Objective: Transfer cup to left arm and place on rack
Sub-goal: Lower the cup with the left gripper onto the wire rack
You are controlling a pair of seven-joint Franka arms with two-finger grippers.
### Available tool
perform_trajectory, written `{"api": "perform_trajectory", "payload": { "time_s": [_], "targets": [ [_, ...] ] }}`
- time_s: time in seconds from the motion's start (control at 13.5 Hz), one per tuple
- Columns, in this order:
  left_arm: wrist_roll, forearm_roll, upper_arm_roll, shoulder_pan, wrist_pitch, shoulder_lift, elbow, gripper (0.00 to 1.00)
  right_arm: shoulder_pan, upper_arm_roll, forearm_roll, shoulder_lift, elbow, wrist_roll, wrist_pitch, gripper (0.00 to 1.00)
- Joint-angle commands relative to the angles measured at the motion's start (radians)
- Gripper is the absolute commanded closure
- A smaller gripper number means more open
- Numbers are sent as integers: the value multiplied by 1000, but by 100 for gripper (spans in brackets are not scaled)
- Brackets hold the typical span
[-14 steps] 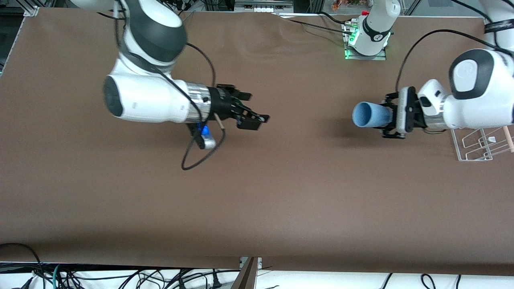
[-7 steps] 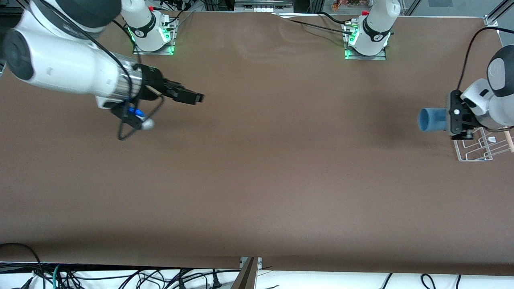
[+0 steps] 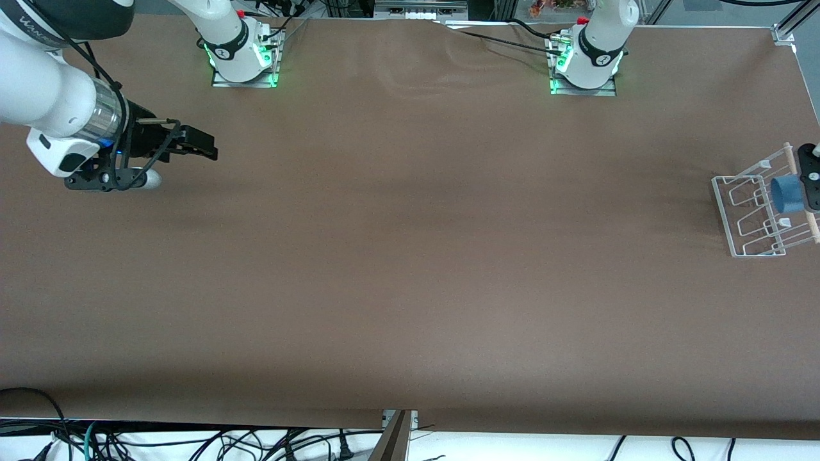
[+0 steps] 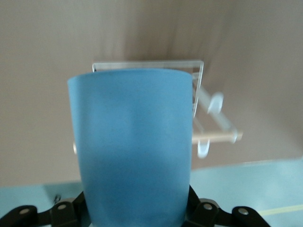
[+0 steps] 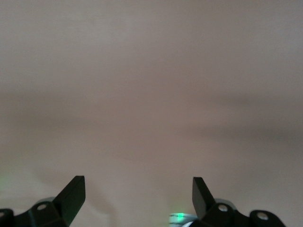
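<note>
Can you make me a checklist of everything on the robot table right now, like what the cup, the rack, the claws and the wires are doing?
Surface: brown table, bare across its middle.
Cup: light-blue cup held on its side in the air over the rack, at the left arm's end of the table.
Rack: white wire rack with a pale wooden rod along one edge; nothing rests on it.
Clutter: nothing seen.
Left gripper: shut on the cup, over the rack.
Right gripper: open and holding nothing, waiting over the right arm's end of the table.
Cables: a black cable runs to the left arm's base; more wires hang below the table edge nearest the front camera.
Surroundings: metal framing by the bases.
</note>
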Motion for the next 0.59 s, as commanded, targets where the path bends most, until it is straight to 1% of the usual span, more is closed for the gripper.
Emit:
{"api": "perform_trajectory", "payload": {
  "time_s": [0.0,0.15,0.3,0.37,0.52],
  "targets": [
    [-74,165,-4,6,65,30,-26,94,4,7,-80,-91,-102,-71,65,0],
    [-168,312,-6,6,78,27,-53,94,3,3,-83,-102,-124,-127,94,0],
    [-240,406,-6,6,117,22,-90,96,3,-8,-89,-92,-115,-140,100,0],
    [-277,455,-7,6,145,17,-110,95,1,-16,-97,-83,-104,-144,94,0],
    [-370,556,-19,5,170,14,-144,96,0,-25,-100,-50,-39,-140,89,0]
  ]
}}
